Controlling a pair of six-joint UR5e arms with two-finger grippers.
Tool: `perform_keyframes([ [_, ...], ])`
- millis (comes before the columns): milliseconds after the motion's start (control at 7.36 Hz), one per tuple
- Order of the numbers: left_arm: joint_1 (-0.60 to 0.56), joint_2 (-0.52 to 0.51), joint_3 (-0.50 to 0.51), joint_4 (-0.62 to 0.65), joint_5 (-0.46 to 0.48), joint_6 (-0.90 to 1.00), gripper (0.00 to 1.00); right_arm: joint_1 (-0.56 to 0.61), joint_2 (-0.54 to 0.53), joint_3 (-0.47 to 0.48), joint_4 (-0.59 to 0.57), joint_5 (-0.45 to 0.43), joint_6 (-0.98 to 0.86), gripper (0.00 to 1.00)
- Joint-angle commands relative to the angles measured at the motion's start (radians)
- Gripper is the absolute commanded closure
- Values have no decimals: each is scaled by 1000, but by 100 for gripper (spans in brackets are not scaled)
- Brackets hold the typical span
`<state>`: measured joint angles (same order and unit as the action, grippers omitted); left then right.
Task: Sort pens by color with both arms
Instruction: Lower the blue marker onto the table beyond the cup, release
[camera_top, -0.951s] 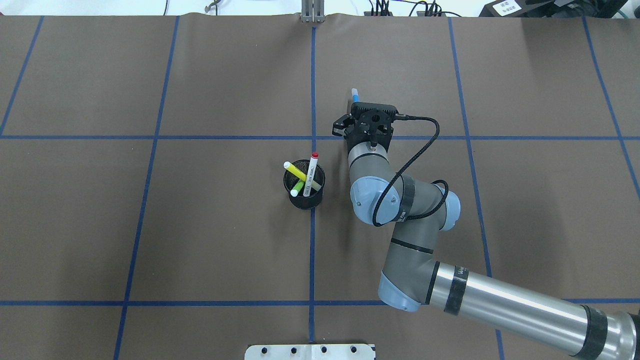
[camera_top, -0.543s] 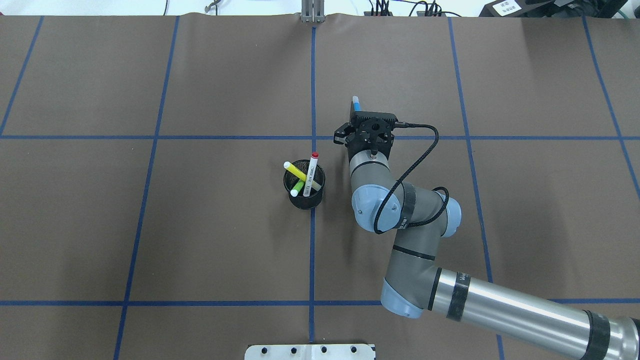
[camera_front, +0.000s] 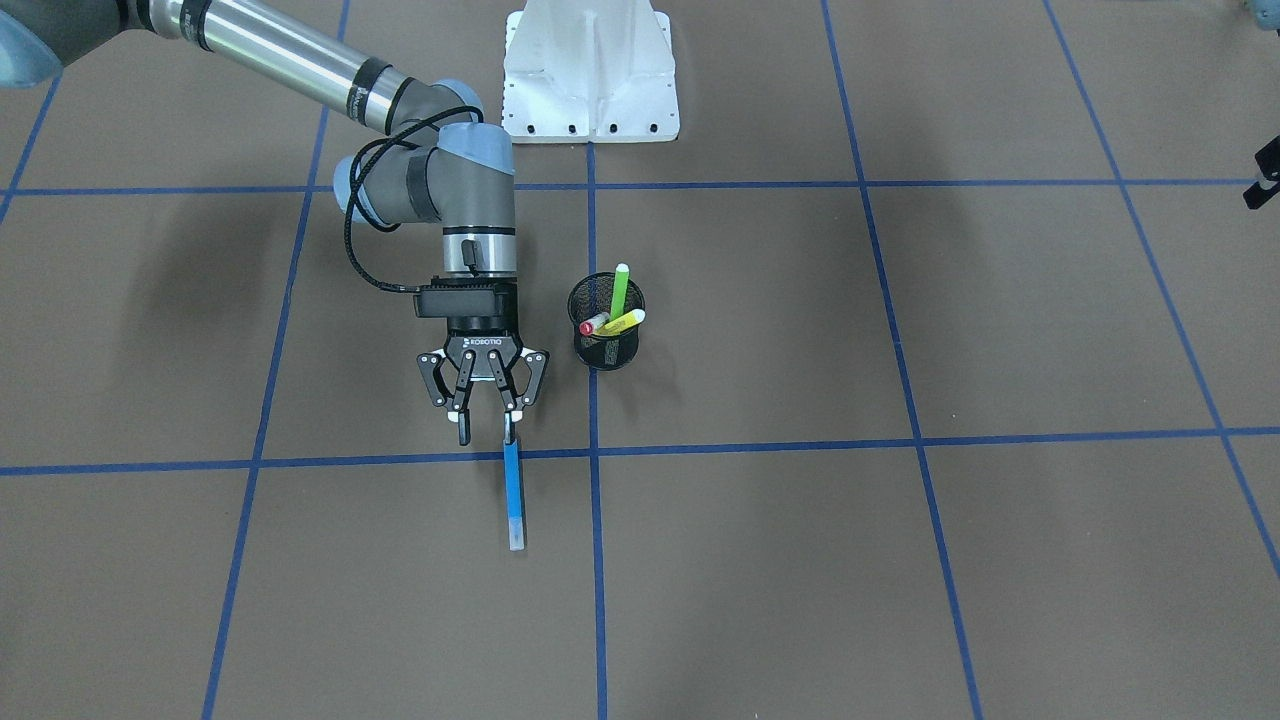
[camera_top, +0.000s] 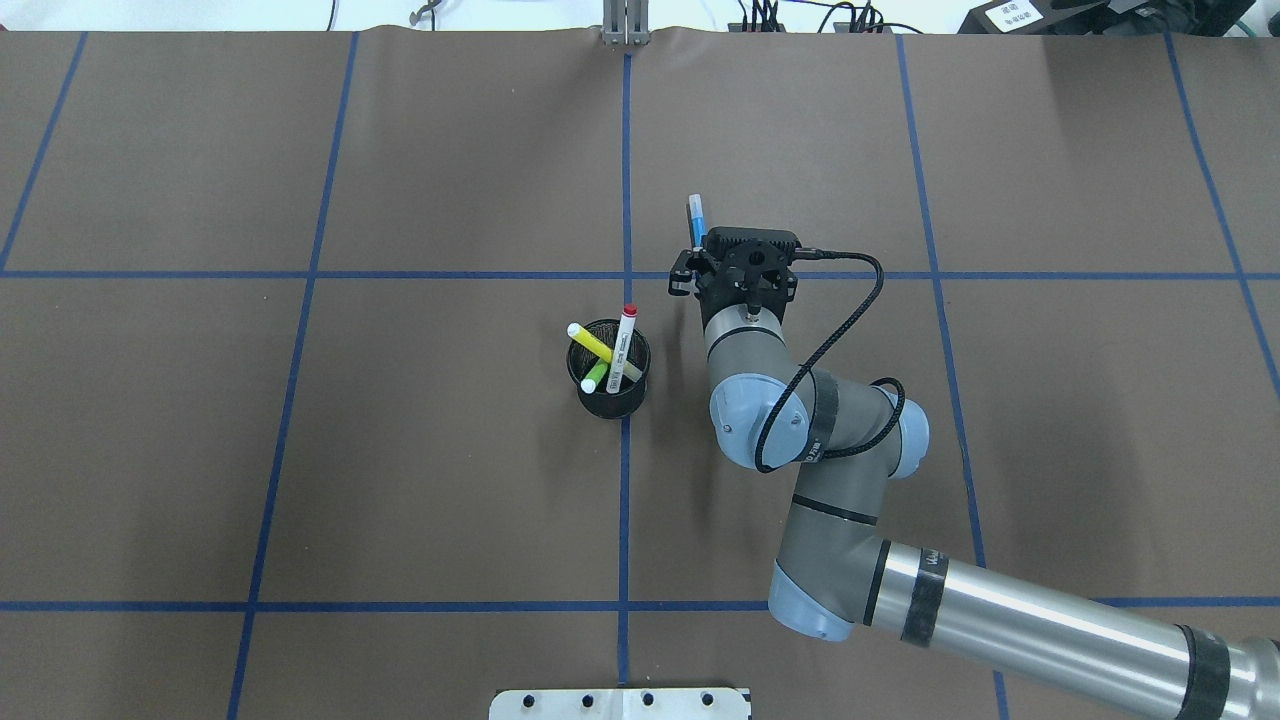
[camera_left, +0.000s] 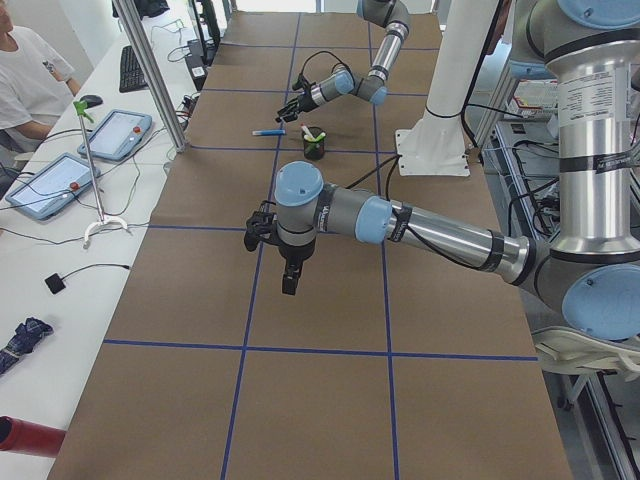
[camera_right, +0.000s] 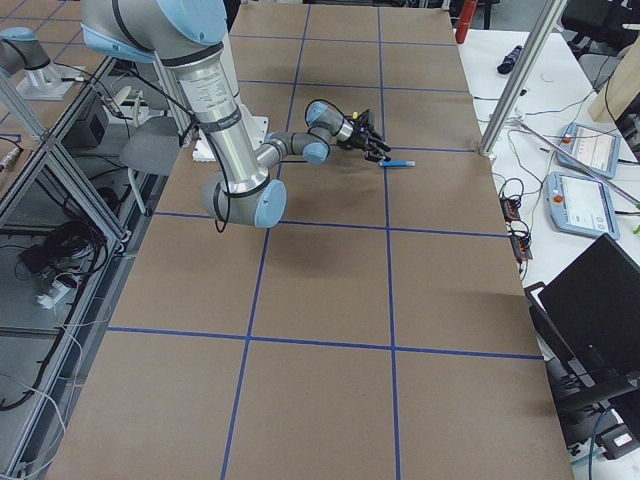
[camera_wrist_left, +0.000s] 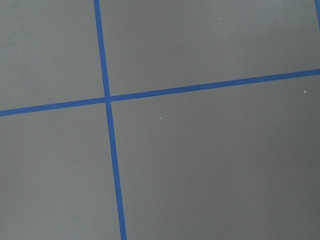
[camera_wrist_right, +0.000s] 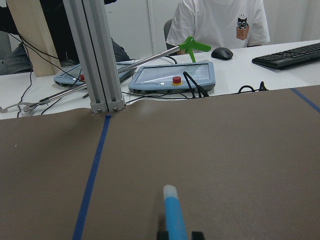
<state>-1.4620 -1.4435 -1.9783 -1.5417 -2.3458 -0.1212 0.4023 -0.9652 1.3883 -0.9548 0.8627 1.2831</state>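
Note:
The blue pen (camera_front: 514, 495) lies flat on the brown table, just past a blue tape line; it also shows in the overhead view (camera_top: 696, 220) and the right wrist view (camera_wrist_right: 173, 212). My right gripper (camera_front: 486, 437) is open, low over the pen's near end, which sits against one fingertip. The yellow pen (camera_top: 590, 343), lime green pen (camera_top: 594, 377) and red-and-white pen (camera_top: 625, 335) stand in the black mesh cup (camera_top: 608, 390), left of the right arm. My left gripper (camera_left: 288, 283) hangs over bare table, far from the pens; I cannot tell if it is open.
The white base mount (camera_front: 590, 70) is at the robot's edge. Blue tape lines divide the brown table. A metal post (camera_wrist_right: 95, 55), tablets and seated people are past the far edge.
My right gripper has drawn back slightly toward the robot. More of the blue pen now shows beyond it, and its tip has shifted a little left.

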Motion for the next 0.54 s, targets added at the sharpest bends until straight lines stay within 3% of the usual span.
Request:
perform_keyframes([
  [0,0,0,-1,0,-1,0,1,0,-19,59,2,9,-1,40],
  [136,0,-2,-4,-4,-1,-2,0,3,-48,117,2,54,-11,9],
  [272,2,-21,-7,-5,-32,-50,0,15,-72,182,-1,93,-31,1],
  [408,44,-90,-17,-9,-38,-193,0,41,-108,237,-7,151,-48,1],
])
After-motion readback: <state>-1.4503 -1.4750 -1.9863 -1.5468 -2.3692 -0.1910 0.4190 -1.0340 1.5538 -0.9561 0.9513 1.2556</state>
